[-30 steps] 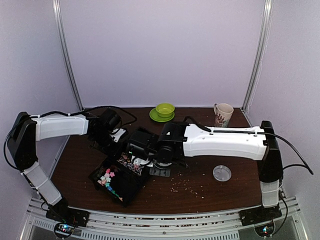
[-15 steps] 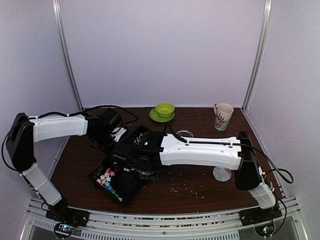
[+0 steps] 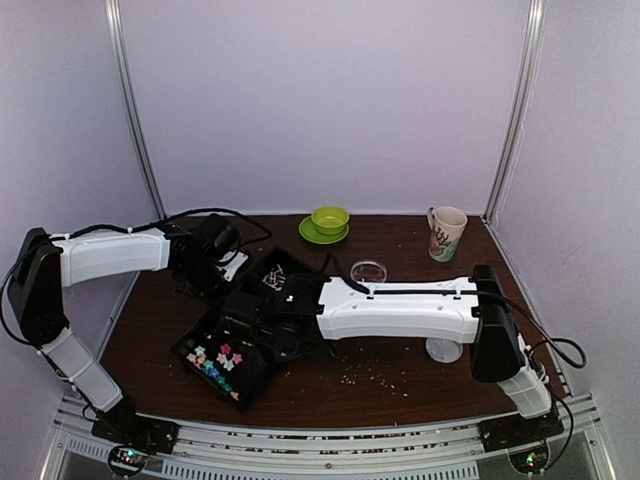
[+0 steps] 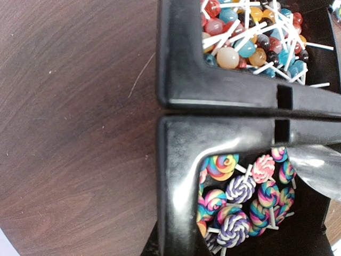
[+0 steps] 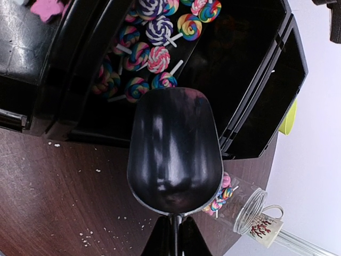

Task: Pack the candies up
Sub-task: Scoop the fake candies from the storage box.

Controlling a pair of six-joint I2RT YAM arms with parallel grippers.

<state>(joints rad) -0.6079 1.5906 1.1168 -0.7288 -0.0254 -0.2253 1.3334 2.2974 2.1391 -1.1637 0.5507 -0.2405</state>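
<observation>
Small pastel star-shaped candies (image 3: 215,358) in pink, green and white lie in the nearest black bin (image 3: 250,385); one pink one shows in the right wrist view (image 5: 45,8). My right gripper (image 5: 175,226) is shut on the handle of an empty dark scoop (image 5: 175,154), held over the bin of swirl lollipops (image 5: 144,48). From above it sits over the bins (image 3: 258,335). My left gripper (image 3: 215,255) is at the middle of the bins' left side, with the black bin wall (image 4: 178,186) running in between its jaws. The scoop's edge shows at the right of the left wrist view (image 4: 319,170).
Another bin holds round lollipops (image 4: 250,37). A clear jar (image 3: 368,270) with a few lollipops (image 5: 221,197) and its lid (image 3: 443,347) are right of the bins. A green bowl on a plate (image 3: 328,222) and a mug (image 3: 445,232) stand at the back. Pale crumbs (image 3: 375,375) dot the near table.
My right arm has shifted slightly left, with the scoop over the bins. The left gripper has stayed at the bins' left side.
</observation>
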